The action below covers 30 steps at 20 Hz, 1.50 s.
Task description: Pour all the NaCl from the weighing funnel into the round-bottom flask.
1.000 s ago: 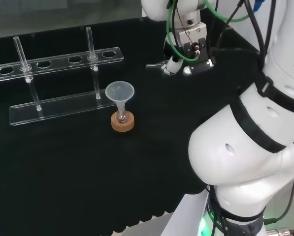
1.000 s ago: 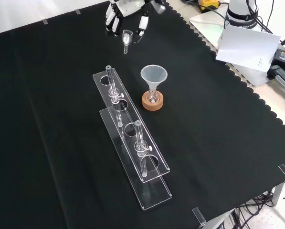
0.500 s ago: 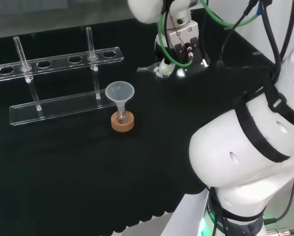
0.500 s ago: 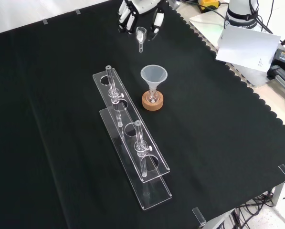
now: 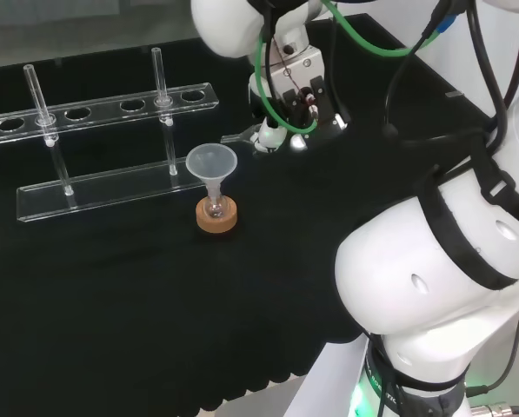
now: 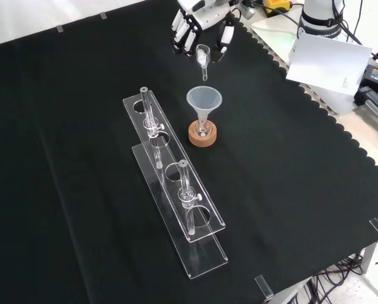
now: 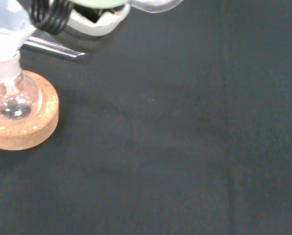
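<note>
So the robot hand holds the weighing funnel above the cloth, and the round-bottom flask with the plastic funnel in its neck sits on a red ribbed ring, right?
Not quite: the stand is a cork ring, not a red ribbed one, as the front view shows. The rest holds: the robot hand holds the weighing funnel above the cloth, and the round-bottom flask carries the plastic funnel in its neck.

The small clear weighing funnel (image 6: 203,58) sits pinched in my hand (image 6: 201,25), its stem hanging down, in the air just beyond the round-bottom flask (image 6: 202,128) in the front view. That little clear flask stands upright on its cork ring (image 6: 202,135) and carries a wide translucent funnel (image 6: 204,101) in its neck.
</note>
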Each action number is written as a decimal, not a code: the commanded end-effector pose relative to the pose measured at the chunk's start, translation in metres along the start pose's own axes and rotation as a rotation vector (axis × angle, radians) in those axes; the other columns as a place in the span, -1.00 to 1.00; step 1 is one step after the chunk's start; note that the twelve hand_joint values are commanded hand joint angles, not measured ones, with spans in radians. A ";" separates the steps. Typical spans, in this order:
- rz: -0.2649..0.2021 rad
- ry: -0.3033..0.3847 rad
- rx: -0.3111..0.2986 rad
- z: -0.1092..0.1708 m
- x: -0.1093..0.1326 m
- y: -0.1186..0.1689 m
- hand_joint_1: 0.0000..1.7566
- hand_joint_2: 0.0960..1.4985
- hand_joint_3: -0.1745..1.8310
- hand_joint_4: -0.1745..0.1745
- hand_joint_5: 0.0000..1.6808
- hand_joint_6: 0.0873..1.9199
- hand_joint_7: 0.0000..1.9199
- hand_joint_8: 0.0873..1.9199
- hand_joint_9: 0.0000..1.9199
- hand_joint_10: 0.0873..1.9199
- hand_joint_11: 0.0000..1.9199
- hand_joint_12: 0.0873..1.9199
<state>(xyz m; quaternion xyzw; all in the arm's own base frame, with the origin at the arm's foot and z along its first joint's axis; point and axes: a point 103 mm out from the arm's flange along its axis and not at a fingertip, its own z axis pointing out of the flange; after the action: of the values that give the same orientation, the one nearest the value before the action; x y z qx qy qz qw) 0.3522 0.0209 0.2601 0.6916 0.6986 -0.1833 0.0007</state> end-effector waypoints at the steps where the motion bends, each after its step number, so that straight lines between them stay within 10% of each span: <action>1: -0.011 -0.038 0.018 0.000 0.012 -0.003 0.25 -0.09 -0.25 1.00 0.42 -0.24 -0.38 -0.38 -0.04 -0.68 -0.17 0.07; 30: -0.013 -0.269 0.068 -0.013 0.022 0.012 0.25 -0.09 -0.25 1.00 0.42 -0.24 -0.40 -0.39 -0.04 -0.68 -0.19 0.09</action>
<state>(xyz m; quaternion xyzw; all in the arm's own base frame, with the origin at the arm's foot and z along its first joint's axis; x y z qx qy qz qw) 0.3644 0.0421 0.2610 0.6603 0.6941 -0.2806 0.0586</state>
